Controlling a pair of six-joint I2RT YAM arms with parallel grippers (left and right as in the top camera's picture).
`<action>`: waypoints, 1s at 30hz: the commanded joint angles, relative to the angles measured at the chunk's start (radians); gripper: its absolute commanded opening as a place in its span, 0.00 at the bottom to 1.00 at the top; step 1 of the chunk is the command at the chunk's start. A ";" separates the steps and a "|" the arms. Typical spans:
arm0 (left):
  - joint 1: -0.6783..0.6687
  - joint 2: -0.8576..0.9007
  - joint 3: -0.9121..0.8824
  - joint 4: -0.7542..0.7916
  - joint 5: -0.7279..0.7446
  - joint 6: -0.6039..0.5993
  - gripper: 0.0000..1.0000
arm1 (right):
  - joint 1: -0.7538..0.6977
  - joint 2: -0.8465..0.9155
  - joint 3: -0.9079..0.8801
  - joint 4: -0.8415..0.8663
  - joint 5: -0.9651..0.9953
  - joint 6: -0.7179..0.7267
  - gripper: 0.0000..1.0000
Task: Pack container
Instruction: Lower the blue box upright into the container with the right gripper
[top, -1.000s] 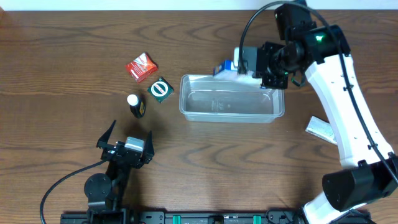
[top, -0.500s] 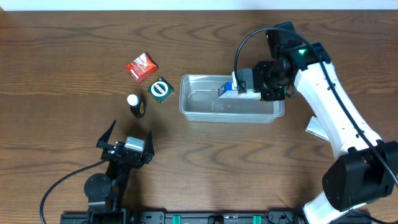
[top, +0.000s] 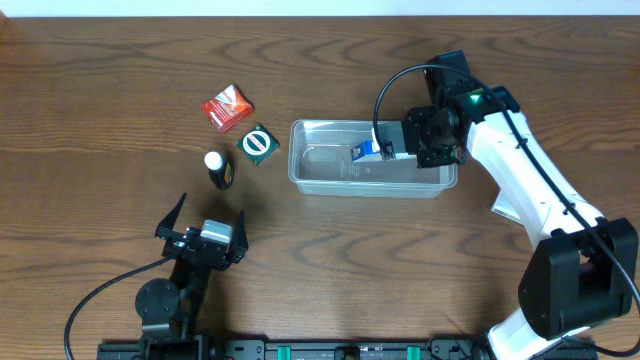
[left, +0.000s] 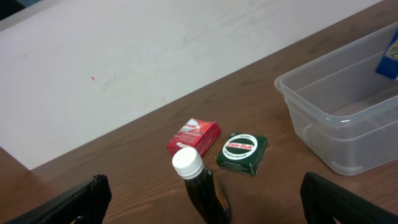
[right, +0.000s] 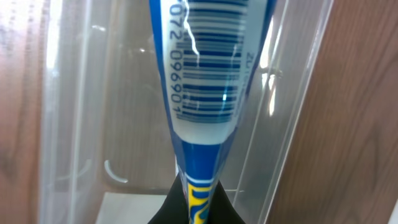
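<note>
Right gripper (top: 392, 150) pinching blue printed packet (top: 366, 150) at right end of clear rectangular plastic container (top: 320, 187). Left gripper (top: 208, 215) spread wide, near table's (top: 90, 90) front edge.

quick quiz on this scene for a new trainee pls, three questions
1. True or false: the right gripper is shut on the blue packet over the container.
2. Which thing lies nearest the container? A) red packet B) green box C) dark bottle
3. Fill in: the left gripper has its jaws ____ and holds nothing.
Key: 1 true; 2 B; 3 open.
</note>
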 joint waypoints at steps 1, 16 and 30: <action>0.005 -0.006 -0.030 -0.015 -0.008 -0.013 0.98 | 0.003 0.000 -0.022 0.030 -0.003 0.007 0.01; 0.005 -0.006 -0.030 -0.015 -0.008 -0.013 0.98 | -0.002 0.013 -0.030 0.035 0.080 0.091 0.02; 0.005 -0.006 -0.030 -0.015 -0.008 -0.013 0.98 | -0.002 0.084 -0.031 0.057 0.080 0.113 0.05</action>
